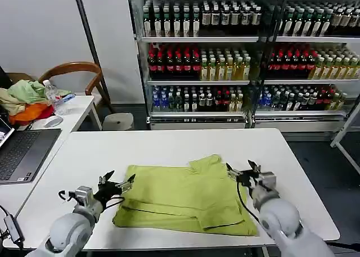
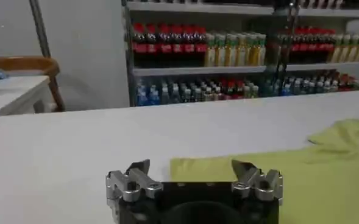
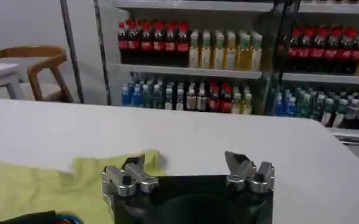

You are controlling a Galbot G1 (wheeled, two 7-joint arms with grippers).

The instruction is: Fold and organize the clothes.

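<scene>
The lime yellow-green T-shirt lies partly folded on the white table, one sleeve pointing to the far side. No print shows on its upper face. My left gripper hovers open at the shirt's left edge, its jaws wide apart over the cloth corner. My right gripper is open at the shirt's right edge, just beyond the sleeve. Neither holds anything.
A side table at the left carries a laptop, a mouse and a heap of pale green and orange garments. A wooden chair and drink shelves stand behind.
</scene>
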